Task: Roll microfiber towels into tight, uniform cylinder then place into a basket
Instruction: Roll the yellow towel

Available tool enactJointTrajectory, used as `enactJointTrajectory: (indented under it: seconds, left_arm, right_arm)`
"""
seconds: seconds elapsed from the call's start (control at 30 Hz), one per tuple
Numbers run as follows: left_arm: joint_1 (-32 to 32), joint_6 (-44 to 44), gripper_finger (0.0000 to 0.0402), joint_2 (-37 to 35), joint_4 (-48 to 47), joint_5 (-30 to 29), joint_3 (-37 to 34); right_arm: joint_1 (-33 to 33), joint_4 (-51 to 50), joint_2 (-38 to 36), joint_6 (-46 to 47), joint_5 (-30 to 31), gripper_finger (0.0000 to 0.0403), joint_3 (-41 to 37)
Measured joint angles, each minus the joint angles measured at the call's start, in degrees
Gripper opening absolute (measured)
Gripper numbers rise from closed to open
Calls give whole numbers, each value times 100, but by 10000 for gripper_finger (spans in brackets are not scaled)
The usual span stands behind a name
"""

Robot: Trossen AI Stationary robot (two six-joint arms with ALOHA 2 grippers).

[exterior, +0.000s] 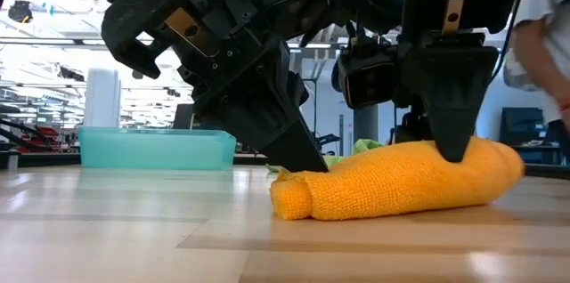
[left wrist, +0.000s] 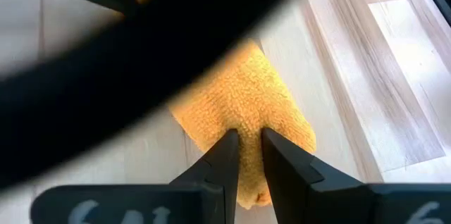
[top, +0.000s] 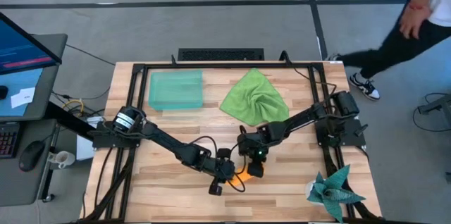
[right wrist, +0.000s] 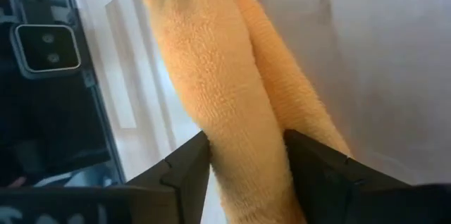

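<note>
While rolled: orange towel (exterior: pixel 401 181) lies lengthwise between both hands.
Left hand (left wrist: pixel 244 155): narrow, pinching one end.
Right hand (right wrist: pixel 243 164): wider, straddling the roll.
Basket (top: pixel 175 89): far-left, left arm nearer.

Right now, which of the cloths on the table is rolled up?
The orange towel, a roll held between both grippers near the table's front edge. The green towel lies crumpled; the teal cloth sits bunched at the corner.

Bright orange microfiber towel (exterior: pixel 401 181), fuzzy and plain, lies rolled on a pale striped wood-plank table (top: pixel 176 122). A lime green towel (top: pixel 255 97) is crumpled beside a translucent mint-green basket (top: pixel 175 89). A dark teal spiky cloth (top: pixel 336 190) sits at one corner. Both arms are black.
</note>
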Motion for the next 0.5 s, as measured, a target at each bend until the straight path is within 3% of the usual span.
enactJointTrajectory:
  seconds: [0.23,0.5]
  left_arm:
    - [0,-2,54,0,4,3,0]
    - [-2,-3,54,-2,5,1,0]
  right_arm:
    - [8,-239,-129,-21,507,201,1]
    - [14,-503,-362,-22,563,203,4]
